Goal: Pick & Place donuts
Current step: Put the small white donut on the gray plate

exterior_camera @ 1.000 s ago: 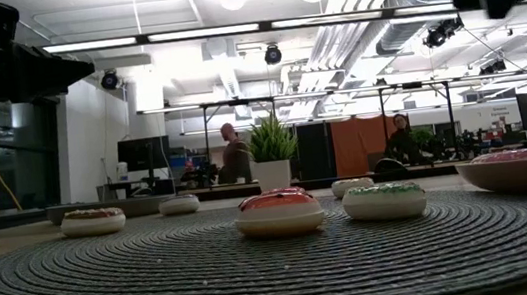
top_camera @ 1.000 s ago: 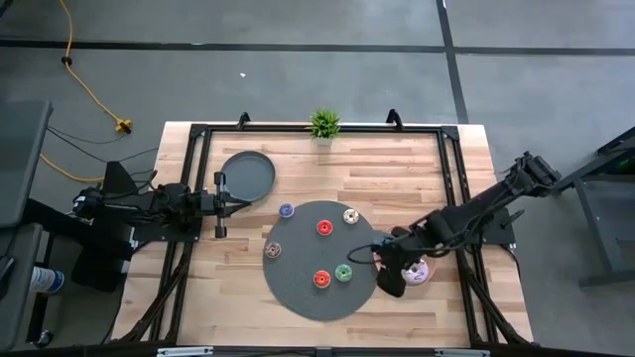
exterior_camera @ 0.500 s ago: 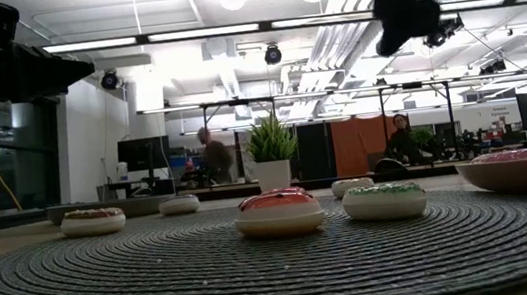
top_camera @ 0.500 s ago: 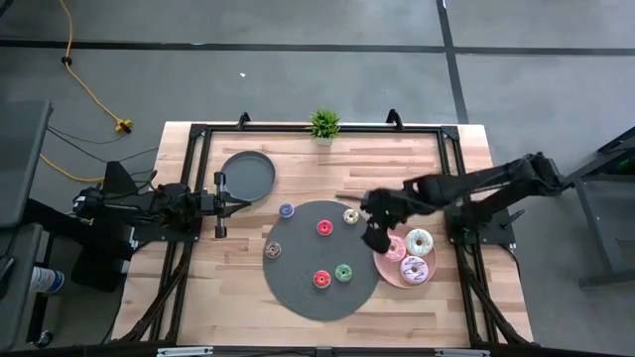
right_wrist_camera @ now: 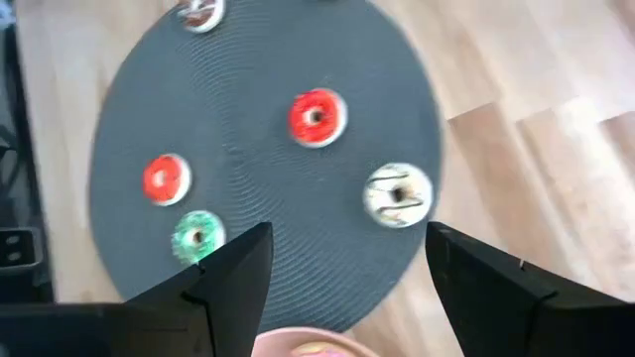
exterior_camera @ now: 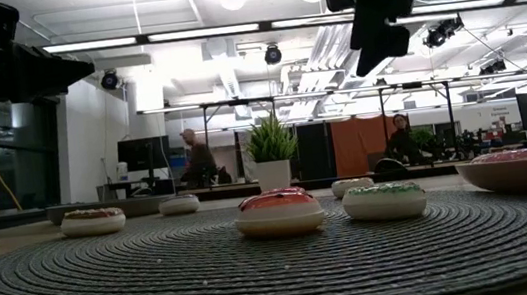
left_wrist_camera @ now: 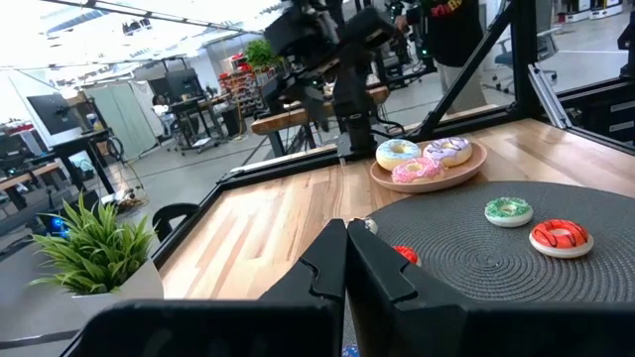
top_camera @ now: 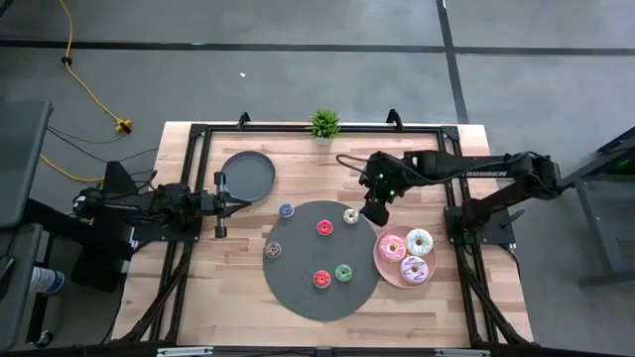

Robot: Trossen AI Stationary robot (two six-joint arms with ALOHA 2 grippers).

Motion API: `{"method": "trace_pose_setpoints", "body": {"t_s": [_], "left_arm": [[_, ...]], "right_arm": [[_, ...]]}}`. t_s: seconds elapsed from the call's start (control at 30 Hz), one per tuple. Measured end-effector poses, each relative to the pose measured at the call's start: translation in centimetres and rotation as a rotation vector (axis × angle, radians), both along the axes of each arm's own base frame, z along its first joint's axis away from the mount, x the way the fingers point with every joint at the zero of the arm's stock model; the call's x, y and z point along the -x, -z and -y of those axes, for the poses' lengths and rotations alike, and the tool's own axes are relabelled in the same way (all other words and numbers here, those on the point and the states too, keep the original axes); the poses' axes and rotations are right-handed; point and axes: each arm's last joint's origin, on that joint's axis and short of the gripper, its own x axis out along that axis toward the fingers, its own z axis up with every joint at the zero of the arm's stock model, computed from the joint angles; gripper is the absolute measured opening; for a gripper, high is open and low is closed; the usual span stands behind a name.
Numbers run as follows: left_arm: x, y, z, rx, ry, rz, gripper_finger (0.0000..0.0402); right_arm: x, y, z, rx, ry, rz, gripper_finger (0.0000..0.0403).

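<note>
Spreading across the middle of the wooden surface (top_camera: pixel 417 159) is the round dark woven mat (top_camera: pixel 319 288), the landmark for everything else here. A black metal frame (top_camera: pixel 198 131) is running along the surface edges, closing in the work area on every side. Beyond the mat's far-left rim the empty round dark grey plate (top_camera: pixel 247 175) is sitting, and straight beyond the mat, at the far edge, a small potted plant (top_camera: pixel 323 124) is standing. Against the mat's right rim the round pink plate (top_camera: pixel 387 263) is lying, carrying three larger donuts: pink (top_camera: pixel 394 247), white (top_camera: pixel 420 241) and lilac (top_camera: pixel 413 269).

Bare wood is lying open between the mat and the plant, and also to the mat's near left.

On the mat five tiny donuts are resting well apart: a red one (top_camera: pixel 324 227) near the middle, a second red one (top_camera: pixel 321 279) and a green one (top_camera: pixel 343 272) toward the near rim, a brown one (top_camera: pixel 273 250) at the left rim and a cream one (top_camera: pixel 350 216) at the far-right rim. A blue one (top_camera: pixel 286 210) is lying on the wood just off the mat's far-left rim.

The right hand (top_camera: pixel 375 210) is hovering above the mat's far-right rim, just beside the cream donut, fingers spread apart and holding nothing. The left hand (top_camera: pixel 236 201) is waiting left of the mat, near the grey plate, fingers pressed together.
</note>
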Motion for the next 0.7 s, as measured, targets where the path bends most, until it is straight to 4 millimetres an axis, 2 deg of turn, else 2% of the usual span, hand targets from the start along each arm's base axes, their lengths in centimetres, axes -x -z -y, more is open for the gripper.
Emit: {"method": "trace_pose_setpoints", "body": {"t_s": [0.4, 0.7], "left_arm": [[0.0, 0.0, 0.0, 0.0, 0.0, 0.0, 0.0], [0.0, 0.0, 0.0, 0.0, 0.001, 0.0, 0.0]], "right_arm": [[0.2, 1.1, 3.6, -0.08, 0.219, -0.068, 0.0255], [-0.6, 3.1, 5.4, -0.293, 0.322, -0.132, 0.0255]]}}
